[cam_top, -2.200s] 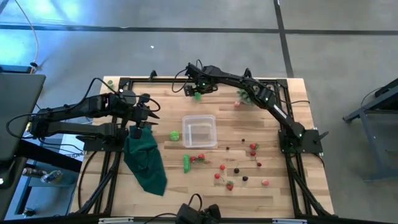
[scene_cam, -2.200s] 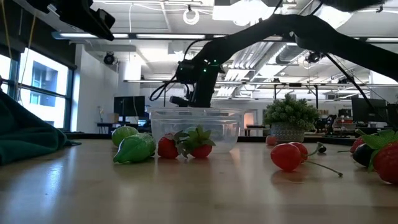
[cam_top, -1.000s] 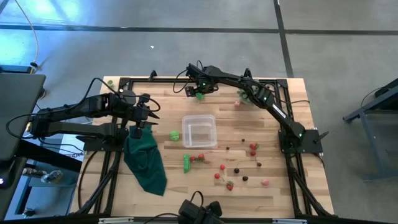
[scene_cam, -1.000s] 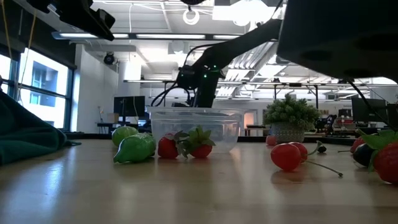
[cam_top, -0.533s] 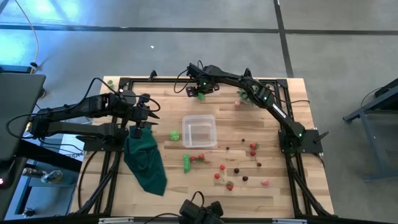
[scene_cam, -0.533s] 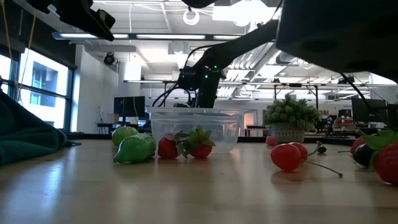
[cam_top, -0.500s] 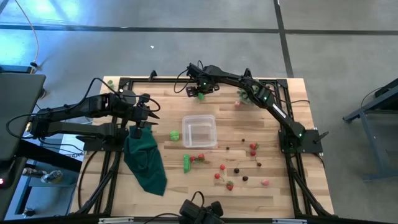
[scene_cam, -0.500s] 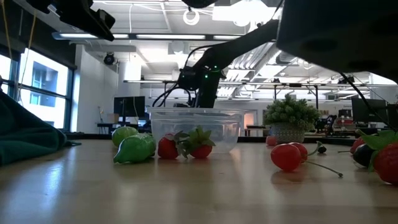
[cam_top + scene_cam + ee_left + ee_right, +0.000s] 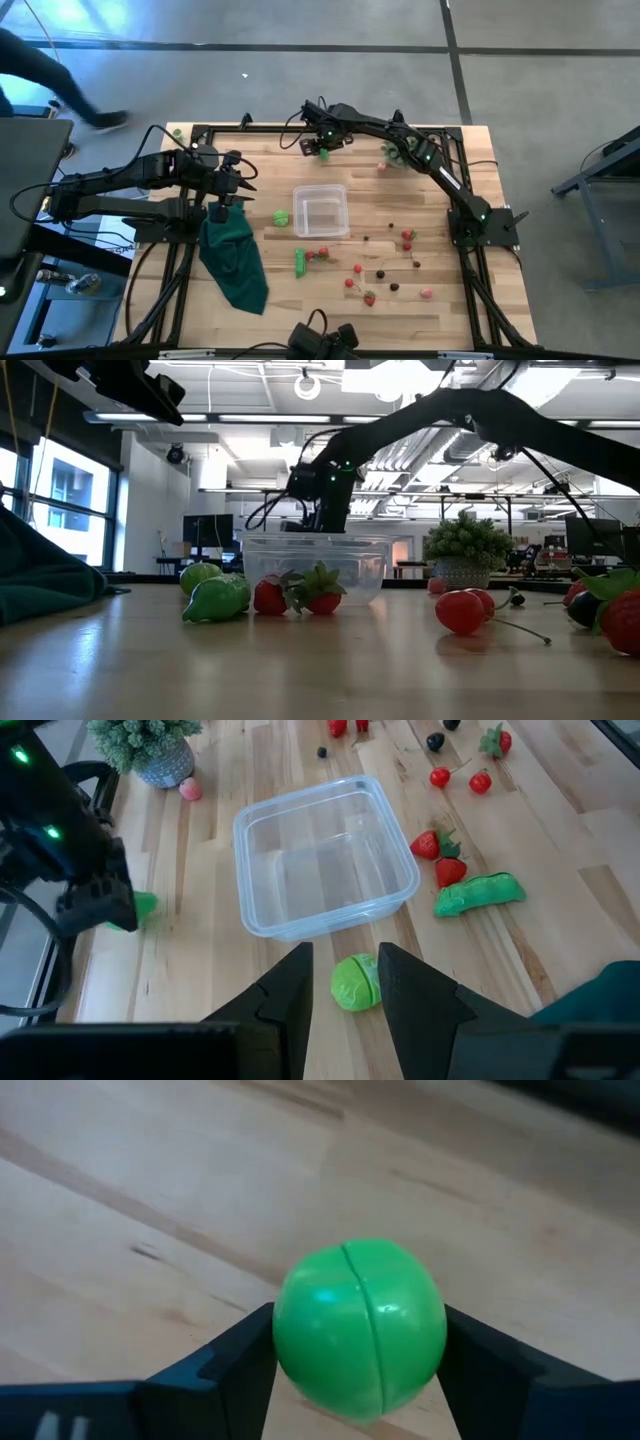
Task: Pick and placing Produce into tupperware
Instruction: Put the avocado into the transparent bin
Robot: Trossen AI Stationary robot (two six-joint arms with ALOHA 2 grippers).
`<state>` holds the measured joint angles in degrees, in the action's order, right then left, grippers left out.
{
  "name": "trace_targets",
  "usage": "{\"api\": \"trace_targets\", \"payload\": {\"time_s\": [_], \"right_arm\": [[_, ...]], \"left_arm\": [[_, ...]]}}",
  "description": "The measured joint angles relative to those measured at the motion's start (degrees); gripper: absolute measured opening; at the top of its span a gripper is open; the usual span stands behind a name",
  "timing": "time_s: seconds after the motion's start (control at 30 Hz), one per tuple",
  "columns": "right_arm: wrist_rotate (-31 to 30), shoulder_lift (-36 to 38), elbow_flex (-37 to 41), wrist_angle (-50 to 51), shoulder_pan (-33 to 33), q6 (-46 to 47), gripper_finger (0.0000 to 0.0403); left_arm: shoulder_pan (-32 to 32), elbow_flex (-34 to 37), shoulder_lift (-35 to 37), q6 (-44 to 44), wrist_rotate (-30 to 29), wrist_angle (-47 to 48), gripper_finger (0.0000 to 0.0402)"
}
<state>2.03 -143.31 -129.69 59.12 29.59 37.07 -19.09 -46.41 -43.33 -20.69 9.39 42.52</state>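
Note:
The clear square tupperware (image 9: 320, 210) (image 9: 325, 855) (image 9: 315, 565) stands mid-table with nothing in it. Produce lies around it: a green cabbage-like ball (image 9: 282, 217) (image 9: 353, 982), a green pod (image 9: 300, 261), strawberries (image 9: 322, 254) and small red and dark pieces (image 9: 380, 275). My right gripper (image 9: 320, 150) (image 9: 360, 1380) is near the table's far edge, shut on a bright green ball (image 9: 360, 1325). My left gripper (image 9: 232, 195) (image 9: 345, 985) hovers open left of the tupperware, short of the cabbage-like ball. My right gripper pinches the bright green ball (image 9: 290, 1330) between its two fingers (image 9: 235, 1355), one on each side of its widest part. The ball's seam runs between the fingers. The wooden table top shows behind it. Whether the ball rests on the table cannot be told.
A dark green cloth (image 9: 235, 260) lies at the table's left side below my left gripper. A small potted plant (image 9: 392, 152) (image 9: 140, 745) stands at the far edge, with a pink piece (image 9: 190, 788) beside it. A person (image 9: 60, 75) walks beyond the far left corner.
A person has come into the high view beyond the table's far left corner. Both grippers have stayed about where they were, and the green ball is still in my right gripper.

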Motion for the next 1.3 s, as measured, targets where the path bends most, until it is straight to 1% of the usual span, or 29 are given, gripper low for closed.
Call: {"api": "trace_targets", "payload": {"time_s": [0.2,0.3,0.5,0.67,0.77,0.87,1.03,1.1,1.17,1.3], "right_arm": [[0.20,3.60,0.00,-0.64,-0.86,-3.02,0.0223],[2.11,6.25,0.00,-0.50,-1.44,-6.77,0.0223],[9.38,13.59,0.00,2.17,-2.62,-14.85,0.0223],[10.14,21.33,0.00,2.21,-6.17,-19.39,0.0223],[6.88,25.54,0.00,2.17,-9.75,-22.51,0.0223],[0.66,29.12,0.00,2.31,-14.28,-26.12,0.0223],[-8.83,31.24,0.00,3.56,-22.16,-28.54,0.0223],[-11.12,31.24,0.00,4.26,-24.73,-27.75,0.0223],[-12.57,30.81,0.11,3.94,-26.80,-25.04,0.0223],[-13.10,28.65,2.50,4.15,-29.33,-21.84,0.0223]], "left_arm": [[0.00,0.00,0.02,-0.02,-0.01,0.02,0.0106],[0.00,0.00,0.02,-0.02,0.01,0.02,0.0106],[0.00,0.00,0.01,0.00,0.01,0.02,0.0106],[0.00,0.00,0.00,0.01,0.01,0.02,0.0106],[0.00,0.00,0.02,-0.02,-0.01,0.02,0.0106],[0.00,0.00,0.02,-0.01,-0.01,0.02,0.0106],[0.00,0.00,0.00,0.00,-0.01,0.02,0.0106],[0.00,0.00,0.02,-0.02,0.00,0.02,0.0106],[0.00,0.00,0.02,-0.01,-0.01,0.01,0.0106],[0.00,0.00,0.02,-0.01,-0.01,0.02,0.0106]]}}
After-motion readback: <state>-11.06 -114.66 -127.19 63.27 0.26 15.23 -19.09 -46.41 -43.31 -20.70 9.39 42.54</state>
